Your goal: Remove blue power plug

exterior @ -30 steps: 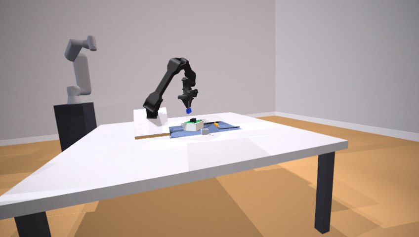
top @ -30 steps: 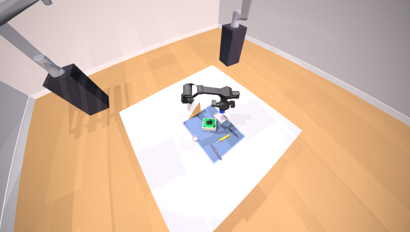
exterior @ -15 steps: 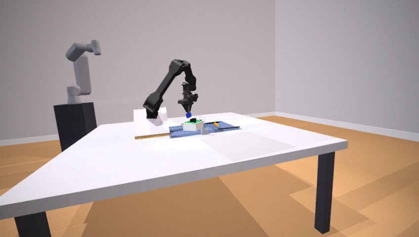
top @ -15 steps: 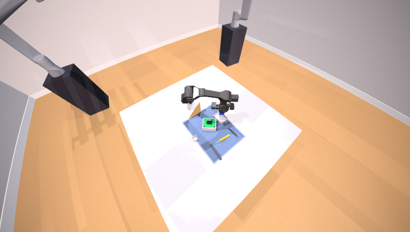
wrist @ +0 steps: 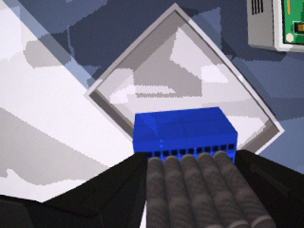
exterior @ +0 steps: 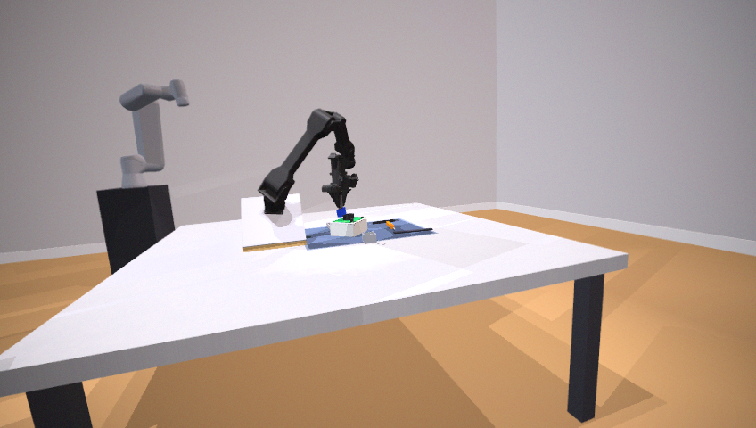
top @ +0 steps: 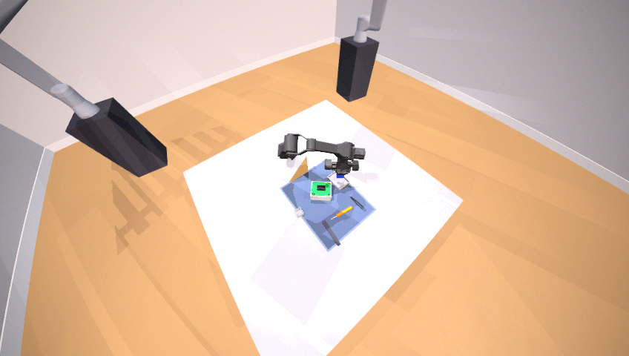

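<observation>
Pincer (top: 340,173) (exterior: 341,208) (wrist: 192,162) clamped on blue plug (top: 340,176) (exterior: 341,211) (wrist: 182,125), which is free of its socket (top: 321,188) (exterior: 348,217) and held above the near part of grey tray (top: 343,184) (wrist: 130,53), fingers pinching its sides, presumably so lowering and release leave it inside the rim.

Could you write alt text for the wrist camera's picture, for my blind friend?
A black tool grips a blue plug with thick dark cables over a grey tray. A green circuit board shows at the top right.
</observation>
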Action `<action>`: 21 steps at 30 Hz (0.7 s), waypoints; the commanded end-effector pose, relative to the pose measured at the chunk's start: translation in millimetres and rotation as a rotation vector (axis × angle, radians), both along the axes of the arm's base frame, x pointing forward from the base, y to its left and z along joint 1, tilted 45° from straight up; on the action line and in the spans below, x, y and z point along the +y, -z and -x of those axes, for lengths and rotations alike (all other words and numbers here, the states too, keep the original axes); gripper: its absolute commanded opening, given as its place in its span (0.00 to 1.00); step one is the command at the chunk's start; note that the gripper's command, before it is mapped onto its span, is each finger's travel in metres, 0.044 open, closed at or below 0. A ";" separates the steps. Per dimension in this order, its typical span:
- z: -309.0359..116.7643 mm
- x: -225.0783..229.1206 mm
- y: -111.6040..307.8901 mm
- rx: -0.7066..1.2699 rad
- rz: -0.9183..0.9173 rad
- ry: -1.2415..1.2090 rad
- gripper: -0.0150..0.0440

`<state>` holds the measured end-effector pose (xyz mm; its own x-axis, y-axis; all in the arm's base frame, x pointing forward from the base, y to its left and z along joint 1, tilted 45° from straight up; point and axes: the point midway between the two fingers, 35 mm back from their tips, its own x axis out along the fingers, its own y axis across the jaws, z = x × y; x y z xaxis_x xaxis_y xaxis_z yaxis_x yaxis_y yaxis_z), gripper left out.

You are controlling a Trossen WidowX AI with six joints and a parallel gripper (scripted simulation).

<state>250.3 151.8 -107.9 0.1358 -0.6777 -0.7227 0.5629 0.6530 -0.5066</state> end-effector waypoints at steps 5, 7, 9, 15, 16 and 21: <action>-1.7 -11.6 11.4 0.005 0.010 -0.006 0.25; -2.1 -13.9 13.7 0.004 0.010 -0.006 0.25; -2.5 -16.2 16.0 0.004 0.011 -0.006 0.25; -3.5 -23.2 22.7 0.004 0.011 -0.006 0.25; -3.6 -24.4 23.7 0.004 0.011 -0.006 0.25; -4.2 -30.3 29.2 0.004 0.012 -0.005 0.25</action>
